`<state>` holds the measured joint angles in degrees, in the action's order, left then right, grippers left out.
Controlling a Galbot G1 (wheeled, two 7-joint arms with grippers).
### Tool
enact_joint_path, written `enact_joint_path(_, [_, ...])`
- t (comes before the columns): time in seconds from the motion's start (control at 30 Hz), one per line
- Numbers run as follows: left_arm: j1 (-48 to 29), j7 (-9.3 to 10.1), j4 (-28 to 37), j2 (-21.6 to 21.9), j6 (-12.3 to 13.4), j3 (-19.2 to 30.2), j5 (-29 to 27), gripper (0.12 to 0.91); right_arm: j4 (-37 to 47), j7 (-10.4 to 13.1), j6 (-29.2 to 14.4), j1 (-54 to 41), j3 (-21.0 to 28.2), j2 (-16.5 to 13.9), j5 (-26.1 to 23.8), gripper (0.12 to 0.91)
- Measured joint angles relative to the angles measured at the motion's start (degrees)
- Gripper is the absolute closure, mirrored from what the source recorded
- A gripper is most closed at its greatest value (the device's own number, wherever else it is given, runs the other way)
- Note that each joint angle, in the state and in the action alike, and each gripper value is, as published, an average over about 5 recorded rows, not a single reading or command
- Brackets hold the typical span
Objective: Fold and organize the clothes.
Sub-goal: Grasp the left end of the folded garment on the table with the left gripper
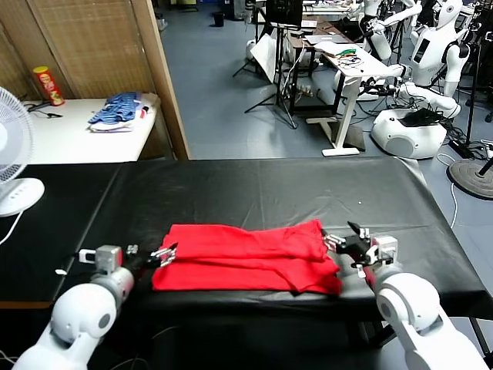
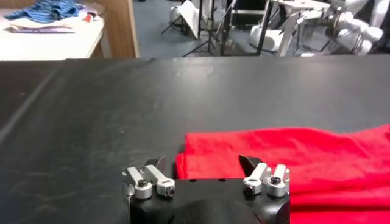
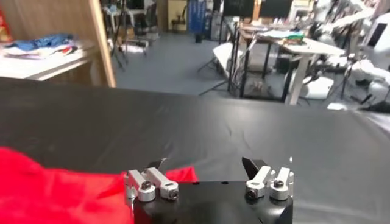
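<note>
Right gripper (image 3: 204, 164) is hovering over the black table (image 3: 244, 131), fingers spread apart; red T-shirt (image 3: 55, 192) is lying beside one fingertip.

left tool (image 1: 165, 255): jaws spread, low | right tool (image 1: 342, 239): jaws spread, low

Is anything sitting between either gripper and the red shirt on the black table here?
Nothing visible does. The folded bright red cotton T-shirt lies on the black-covered table. The open left gripper sits right at its left edge, the open right gripper at its right edge, with only bare tabletop around them.
</note>
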<state>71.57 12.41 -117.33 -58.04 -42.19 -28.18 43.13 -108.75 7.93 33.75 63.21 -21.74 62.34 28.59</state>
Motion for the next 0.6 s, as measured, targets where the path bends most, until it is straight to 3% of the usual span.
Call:
enact_joint_path(0.2, [-4.1, -0.08, 5.0, -2.7, 1.1, 1.7, 1.5, 0.238, 5.7, -0.9, -1.4, -2.8, 1.9, 2.8, -1.5, 0.229])
enact_joint_path(0.27, [-5.1, -0.17, 6.9, -3.5, 1.9, 1.9, 2.0, 0.279, 7.1, -1.2, -1.6, -3.5, 2.3, 3.7, -2.1, 0.254])
enact_joint_path(0.43, [-7.0, -0.20, 11.1, -4.9, 2.6, 2.0, 3.2, 0.522, 9.5, -1.4, -2.3, -4.3, 2.7, 6.1, -3.8, 0.359])
enact_joint_path(0.6, [-7.9, 0.04, 13.9, -6.0, 3.2, 2.0, 2.7, 0.788, 10.0, -0.6, -4.3, -3.6, 2.7, 7.9, -5.3, 0.587])
